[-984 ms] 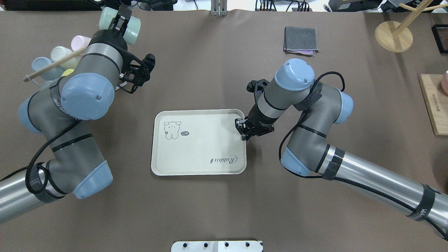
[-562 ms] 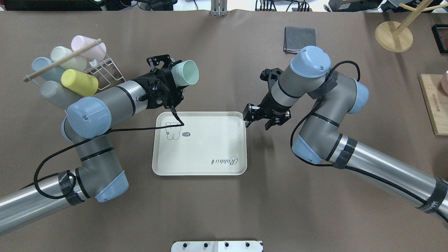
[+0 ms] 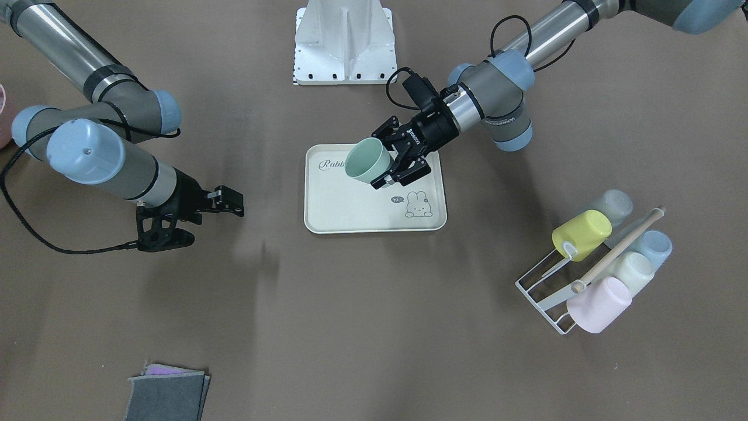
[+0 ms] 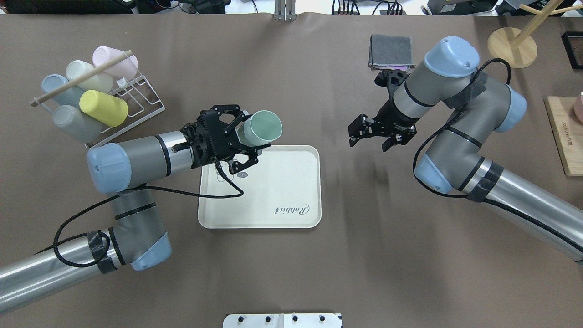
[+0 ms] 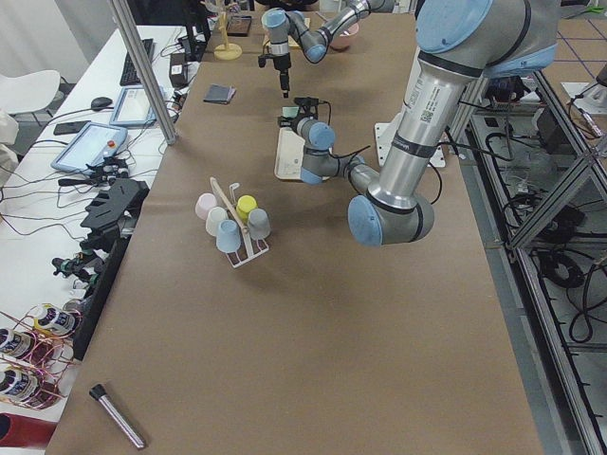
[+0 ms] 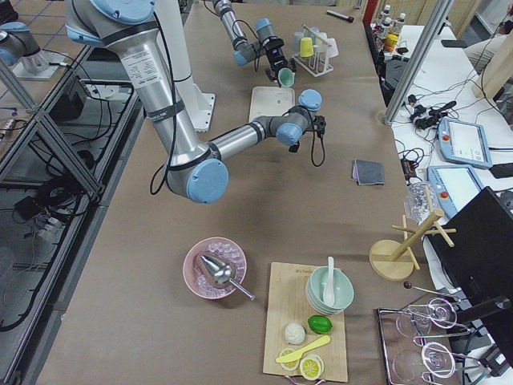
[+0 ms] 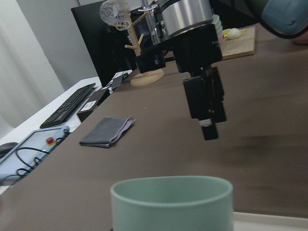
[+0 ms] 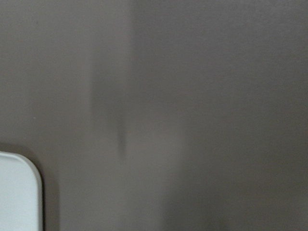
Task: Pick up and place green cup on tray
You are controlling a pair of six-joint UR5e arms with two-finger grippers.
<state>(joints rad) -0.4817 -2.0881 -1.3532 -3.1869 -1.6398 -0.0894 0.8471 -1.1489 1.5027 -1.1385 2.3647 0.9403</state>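
The green cup [image 4: 264, 127] lies tilted on its side in my left gripper [image 4: 249, 135], which is shut on it, mouth pointing away from the wrist. It hangs over the cream tray [image 4: 273, 187] and does not touch it. The front view shows the cup [image 3: 366, 160] in the left gripper [image 3: 385, 158] above the tray [image 3: 350, 210]. The cup's rim [image 7: 171, 199] fills the bottom of the left wrist view. My right gripper [image 4: 369, 142] is open and empty, off the tray's right side above the table. It also shows in the front view [image 3: 207, 222].
A white wire rack [image 4: 136, 98] at the back left holds several cups, among them a yellow one [image 4: 104, 108]. A grey folded cloth [image 4: 391, 51] lies at the back. A wooden stand [image 4: 512, 45] and a wooden board [image 4: 567, 136] are at the right.
My left arm has carried the green cup from the back left corner to over the tray. My right gripper has moved off the tray's right edge, right and back.
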